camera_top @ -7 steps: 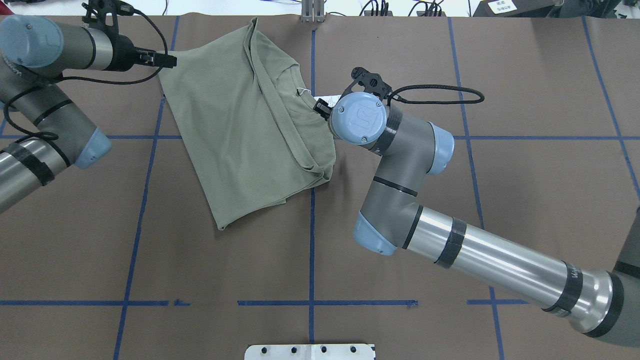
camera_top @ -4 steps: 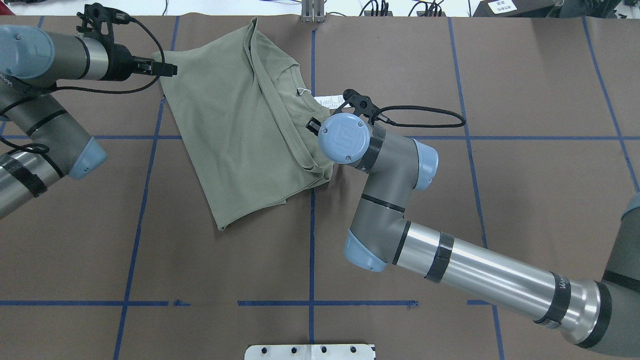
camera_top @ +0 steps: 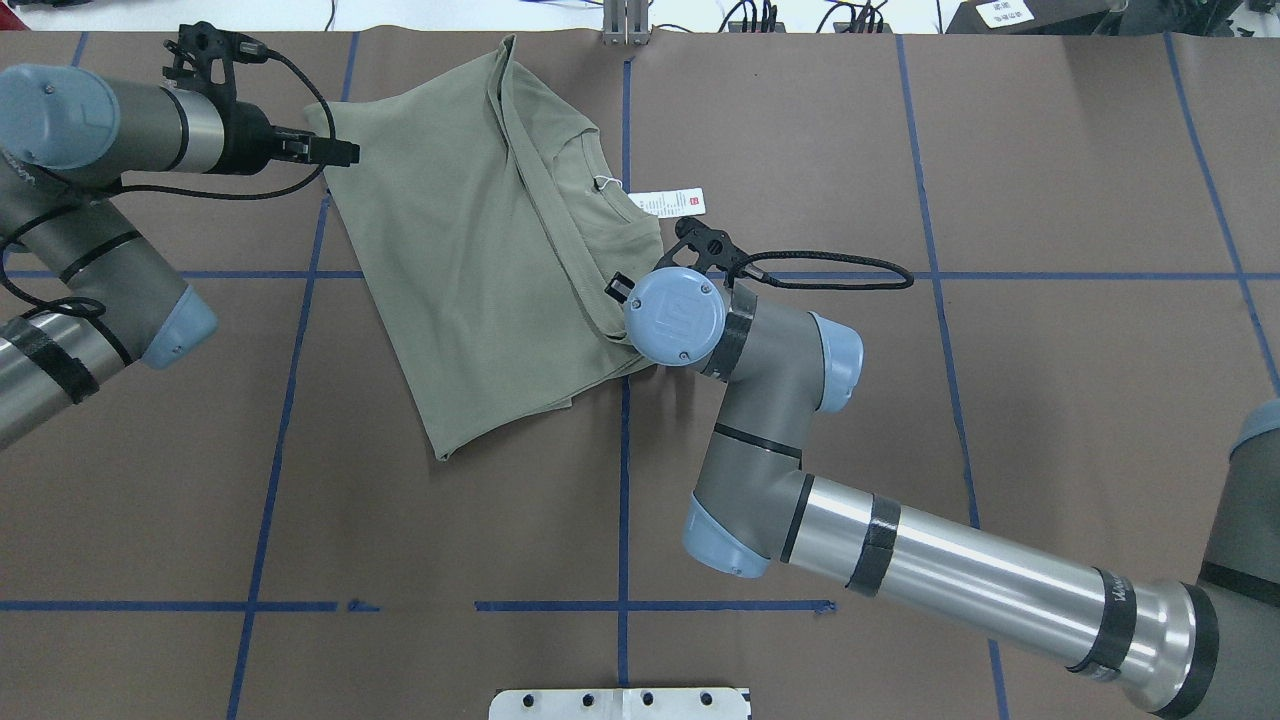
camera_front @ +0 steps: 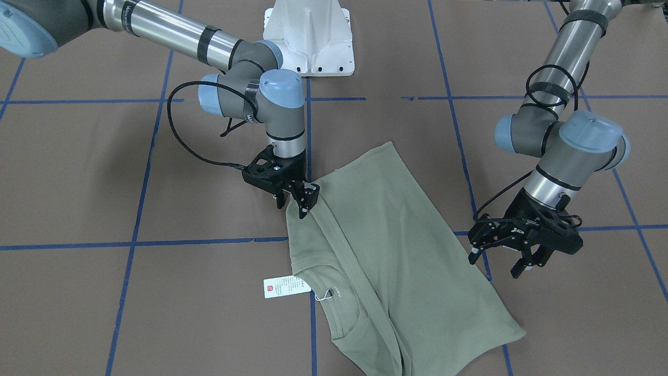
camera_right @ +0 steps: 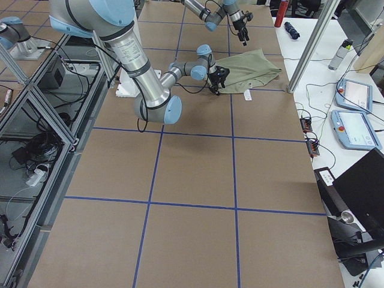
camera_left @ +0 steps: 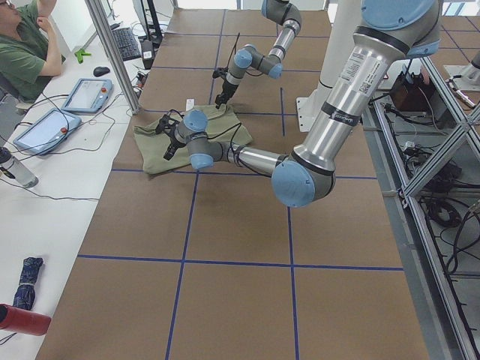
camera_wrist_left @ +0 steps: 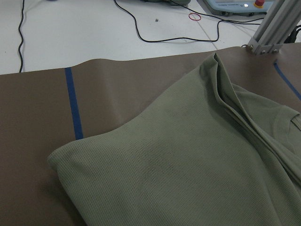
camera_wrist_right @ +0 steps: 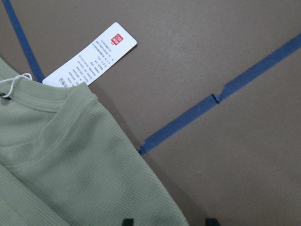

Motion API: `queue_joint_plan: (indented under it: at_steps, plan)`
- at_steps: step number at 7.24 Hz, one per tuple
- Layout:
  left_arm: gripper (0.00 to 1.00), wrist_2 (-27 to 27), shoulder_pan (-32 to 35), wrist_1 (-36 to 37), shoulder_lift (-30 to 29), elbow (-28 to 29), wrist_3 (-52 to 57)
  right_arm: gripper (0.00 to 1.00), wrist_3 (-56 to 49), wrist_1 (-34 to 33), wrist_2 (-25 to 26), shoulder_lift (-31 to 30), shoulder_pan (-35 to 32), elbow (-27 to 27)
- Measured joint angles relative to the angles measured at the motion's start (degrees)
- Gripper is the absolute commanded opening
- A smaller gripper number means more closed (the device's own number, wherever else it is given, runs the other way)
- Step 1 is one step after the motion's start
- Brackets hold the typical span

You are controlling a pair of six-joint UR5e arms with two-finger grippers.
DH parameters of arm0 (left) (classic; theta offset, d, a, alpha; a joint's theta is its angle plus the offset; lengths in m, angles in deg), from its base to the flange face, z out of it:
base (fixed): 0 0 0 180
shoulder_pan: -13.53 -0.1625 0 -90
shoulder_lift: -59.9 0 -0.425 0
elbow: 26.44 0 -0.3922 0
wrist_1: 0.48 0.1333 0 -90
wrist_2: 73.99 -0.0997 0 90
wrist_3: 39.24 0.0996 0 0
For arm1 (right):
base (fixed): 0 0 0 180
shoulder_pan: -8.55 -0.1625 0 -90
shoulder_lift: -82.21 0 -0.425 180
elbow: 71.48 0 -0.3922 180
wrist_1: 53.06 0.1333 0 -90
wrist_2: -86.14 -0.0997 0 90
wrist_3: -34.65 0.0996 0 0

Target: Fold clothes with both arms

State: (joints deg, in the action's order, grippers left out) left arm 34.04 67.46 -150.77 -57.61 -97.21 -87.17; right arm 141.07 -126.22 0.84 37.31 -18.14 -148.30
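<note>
The clothes are one olive-green shirt, folded and lying flat at the far middle of the table, also seen in the front view. Its white hang tag lies on the table beside the collar. My right gripper points down at the shirt's edge, open, and the wrist view shows the shirt's edge running between its fingertips. My left gripper hovers open beside the shirt's opposite edge, and from overhead its tip sits at the far-left corner. Neither gripper holds anything.
The table is covered in brown sheet crossed by blue tape lines. The white pedestal base stands at the robot's side. An aluminium post rises at the far edge. A seated person and control tablets are beyond it.
My right gripper has moved from the collar along the shirt's right edge toward the robot, uncovering the hang tag. My left gripper has shifted slightly at the far-left corner.
</note>
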Motion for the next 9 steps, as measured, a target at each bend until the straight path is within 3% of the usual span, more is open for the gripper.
queue_joint_plan:
  at_steps: [5, 7, 9]
  plan:
    - [1.00, -0.3, -1.3, 0.0, 0.0, 0.1, -1.7, 0.00, 0.8, -1.0, 0.0, -1.0, 0.1, -2.4]
    - [1.00, -0.4, -1.4, 0.0, 0.0, -0.1, -1.9, 0.00, 0.8, -6.5, 1.4, -6.9, 2.3, -14.1]
    - [1.00, -0.4, -1.5, 0.0, -0.1, -0.3, -2.0, 0.00, 1.3, -12.9, 7.3, -14.4, 9.6, -28.4]
